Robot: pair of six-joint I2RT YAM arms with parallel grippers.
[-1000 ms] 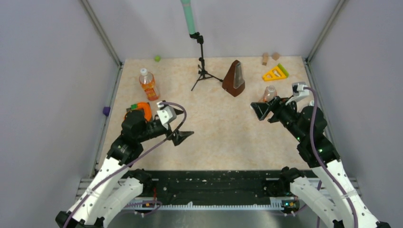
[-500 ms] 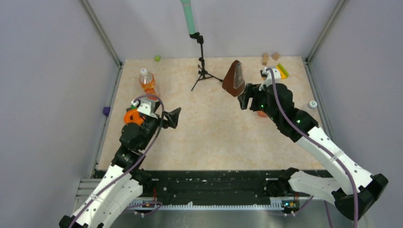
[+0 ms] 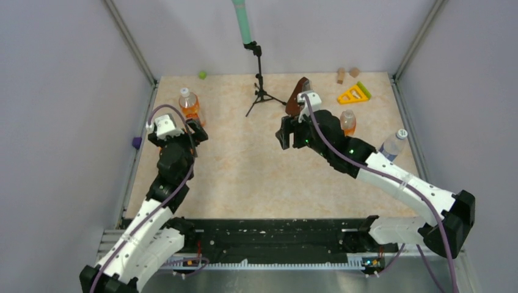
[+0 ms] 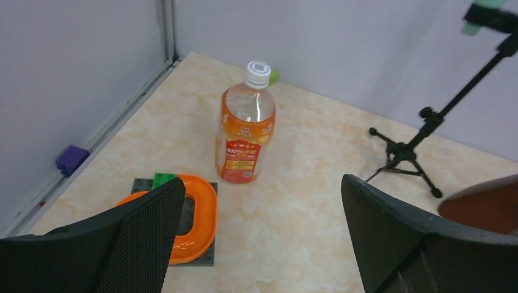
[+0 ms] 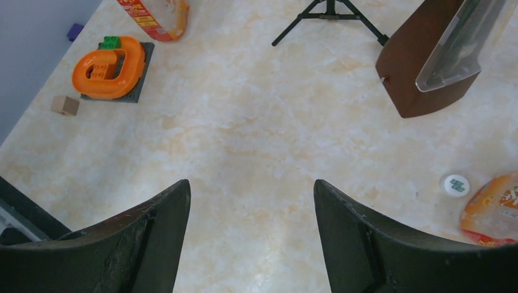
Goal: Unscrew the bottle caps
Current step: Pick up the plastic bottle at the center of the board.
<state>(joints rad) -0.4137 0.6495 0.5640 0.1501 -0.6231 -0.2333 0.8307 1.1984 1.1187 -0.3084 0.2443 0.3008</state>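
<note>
The left gripper (image 4: pixel 261 181) is gaping wide and empty, facing the orange bottle (image 4: pixel 245 137); it should be clamping the body low; the right gripper (image 5: pixel 250 183), also open and empty, should be taking the cap (image 4: pixel 257 74) squarely.

Robot lab test cell. Marbled beige counter (image 3: pixel 256 177) boxed by plain grey panels (image 3: pixel 61 110) on aluminium posts (image 3: pixel 131 41). Two arms (image 3: pixel 391 177) bolted to black rail (image 3: pixel 275 241). Small tripod (image 3: pixel 261 93) beyond right end effector (image 3: pixel 284 132), metronome (image 5: pixel 421 67) just beside it.
</note>
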